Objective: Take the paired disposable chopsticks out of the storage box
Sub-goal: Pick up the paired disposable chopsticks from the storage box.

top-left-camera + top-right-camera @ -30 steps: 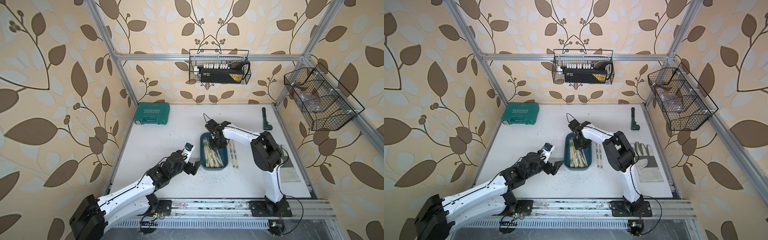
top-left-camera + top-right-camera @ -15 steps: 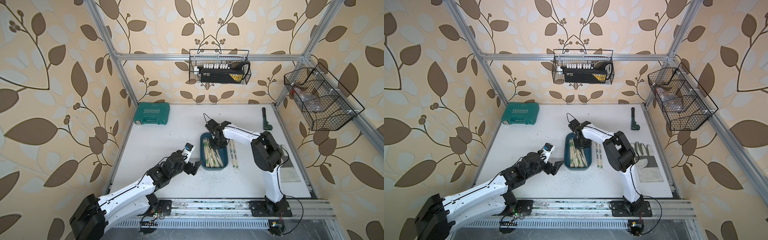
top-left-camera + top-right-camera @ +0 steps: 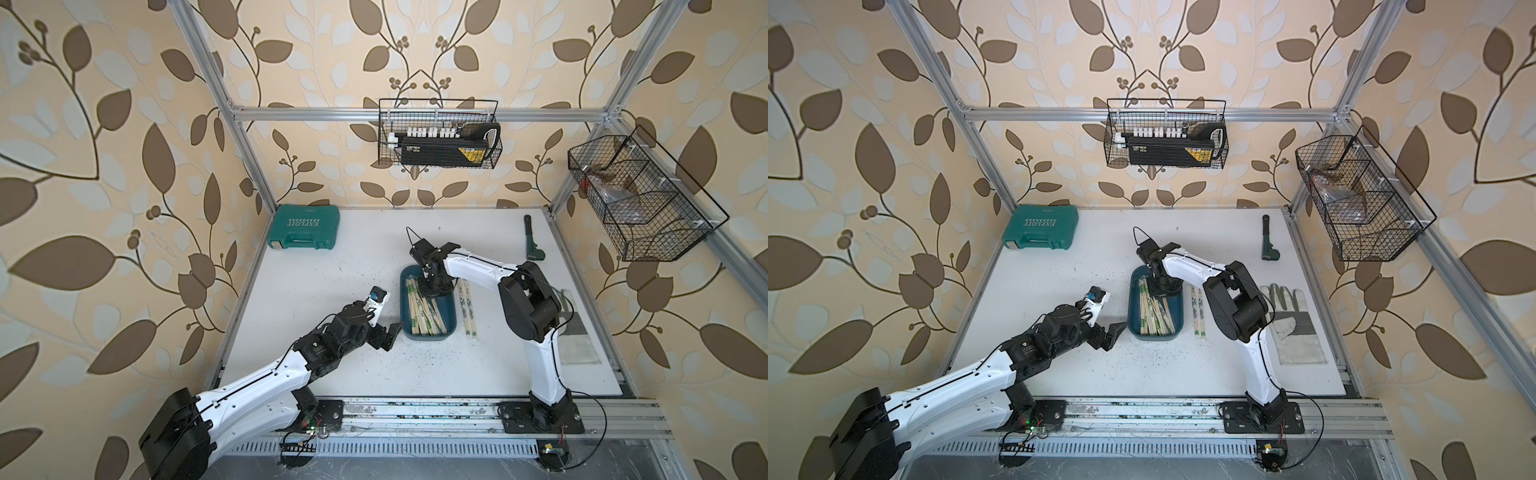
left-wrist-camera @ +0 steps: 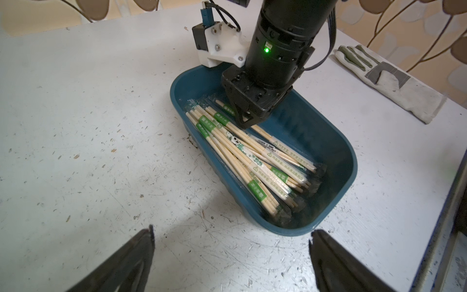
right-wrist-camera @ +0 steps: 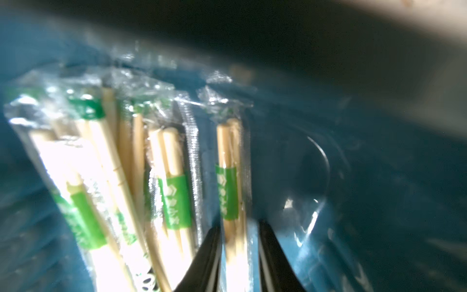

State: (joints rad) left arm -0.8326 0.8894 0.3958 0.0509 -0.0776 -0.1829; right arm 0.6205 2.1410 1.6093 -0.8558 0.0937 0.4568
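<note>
Right gripper (image 5: 238, 226) found barely shifted inside storage box (image 4: 328, 151); jaws narrowly parted astride one chopstick pair (image 5: 228, 156), clamp not confirmable. Left gripper (image 4: 232, 230) spread wide, idle. Lift judged next.

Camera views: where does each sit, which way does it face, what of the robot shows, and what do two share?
Top views: high above the front edge, looking down on the table; both arms whole, left gripper beside the storage box, right gripper inside it.
Left wrist: on the left arm, facing the box; own open fingers at frame edge, right gripper beyond.
Right wrist: inside the box, close on the paired disposable chopsticks; own fingertips either side of one pair.
Shared: both wrist views show chopsticks in the box.
</note>
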